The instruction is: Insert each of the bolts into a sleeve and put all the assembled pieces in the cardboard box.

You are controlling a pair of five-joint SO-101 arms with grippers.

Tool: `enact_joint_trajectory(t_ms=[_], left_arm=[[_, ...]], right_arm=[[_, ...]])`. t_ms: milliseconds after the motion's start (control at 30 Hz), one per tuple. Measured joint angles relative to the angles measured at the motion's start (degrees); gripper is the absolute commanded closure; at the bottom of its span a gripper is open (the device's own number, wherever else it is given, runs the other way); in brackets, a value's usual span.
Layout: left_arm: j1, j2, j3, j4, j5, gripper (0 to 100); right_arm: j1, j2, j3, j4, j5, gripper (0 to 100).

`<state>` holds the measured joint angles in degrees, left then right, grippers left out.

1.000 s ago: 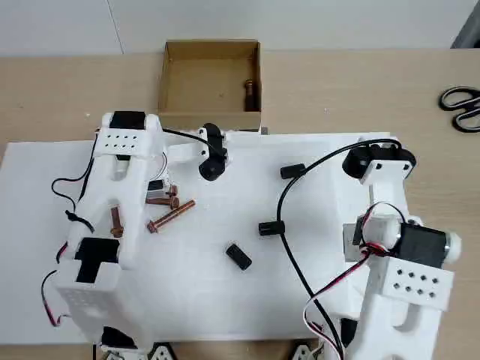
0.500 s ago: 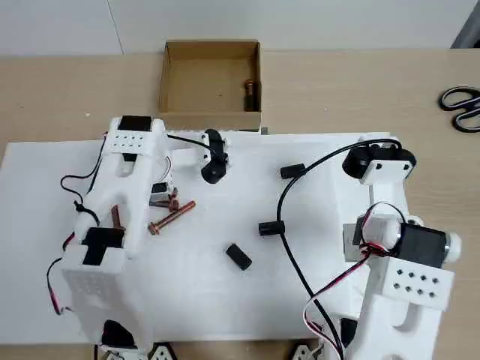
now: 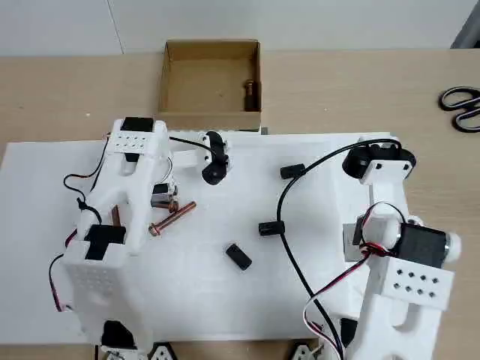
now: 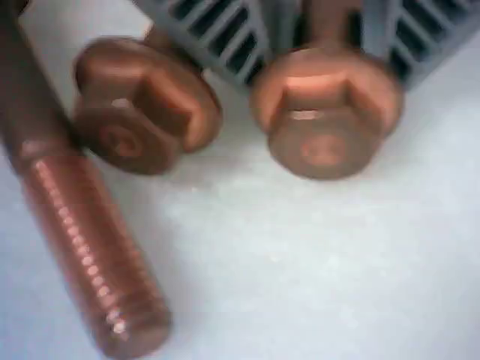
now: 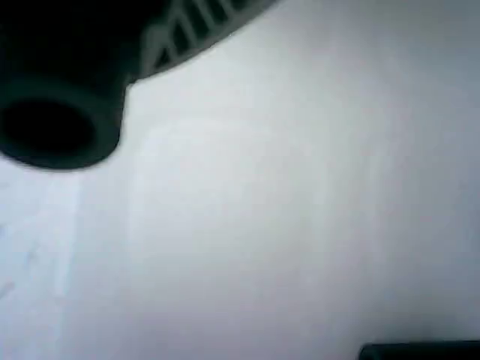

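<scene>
The left tool (image 3: 160, 196) clamps a bolt (image 4: 326, 112), upper right of frame; lift straight, clear of the neighbouring bolt (image 4: 139, 112). The right tool (image 3: 351, 246) apparently holds a sleeve (image 5: 56, 127).

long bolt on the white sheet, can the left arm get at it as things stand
Probably, though not at once. The long bolt lies flat and uncovered right beside the left gripper, but the gripper looks shut on a second bolt and would likely need to free itself first.
</scene>
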<state>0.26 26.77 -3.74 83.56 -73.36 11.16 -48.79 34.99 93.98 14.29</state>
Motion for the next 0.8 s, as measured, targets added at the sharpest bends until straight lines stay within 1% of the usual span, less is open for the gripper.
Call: enact_joint_trajectory(t_ms=[200,300,633,733,800], left_arm=[[-0.18,-1.41,0.0,0.79,0.09,99],[0.44,-4.84,0.09,1.67,2.9,99],[3.34,-23.91,0.09,1.76,21.1,99],[4.66,-28.31,0.09,2.2,28.31,99],[5.8,-31.12,0.09,2.37,34.73,99]], right_arm=[[0.0,0.0,0.0,0.0,0.0,99.5],[0.0,0.0,0.0,0.0,0.0,99.5],[0.0,0.0,-1.58,0.44,0.0,99.2],[0.0,0.0,-4.4,1.85,0.0,99.5],[0.0,-0.18,-6.51,2.11,0.0,99.5]])
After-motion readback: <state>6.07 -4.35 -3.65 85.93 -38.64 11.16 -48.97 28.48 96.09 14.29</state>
